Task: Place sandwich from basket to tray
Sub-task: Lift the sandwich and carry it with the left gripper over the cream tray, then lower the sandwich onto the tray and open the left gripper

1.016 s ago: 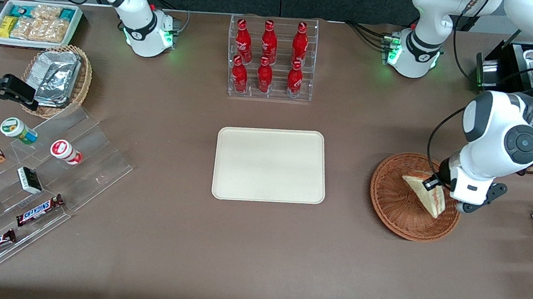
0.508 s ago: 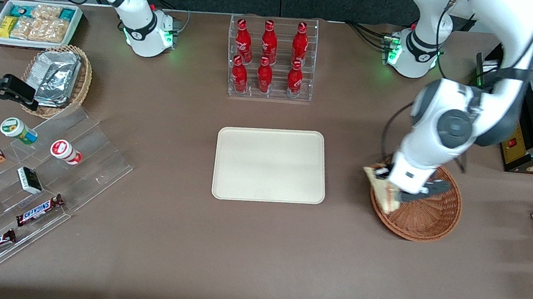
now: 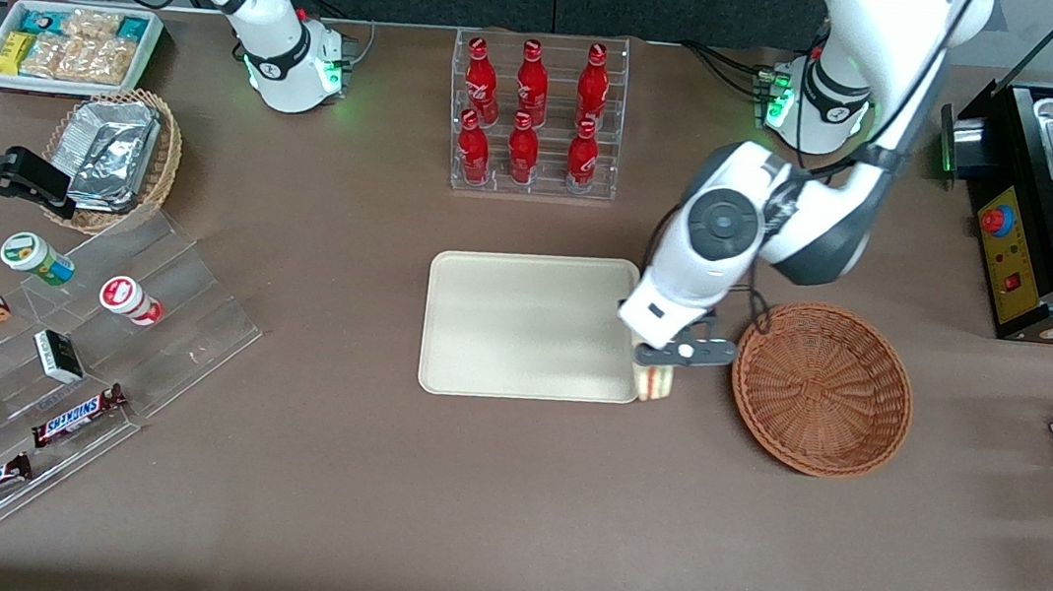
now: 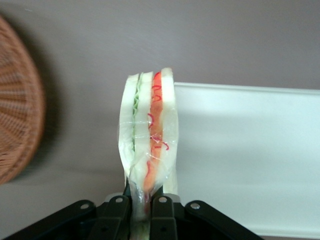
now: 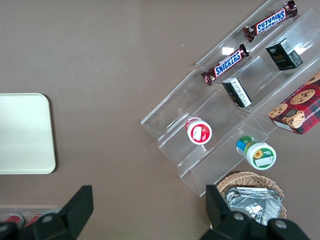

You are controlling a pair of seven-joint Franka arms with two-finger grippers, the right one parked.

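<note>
brown tabletop (image 3: 504,491) carries a cream tray (image 3: 523,325) at its middle and a wicker basket (image 3: 823,389) beside it toward the working arm's end. between the two, the gripper (image 3: 656,375) hangs over the tray's edge, its fingers (image 4: 162,212) clamped on the sandwich (image 4: 148,135), which is held on edge above that rim, clear of the basket.

Brown table (image 3: 348,473) with tray (image 3: 523,325), basket (image 3: 823,389), bottle rack (image 3: 537,118).
</note>
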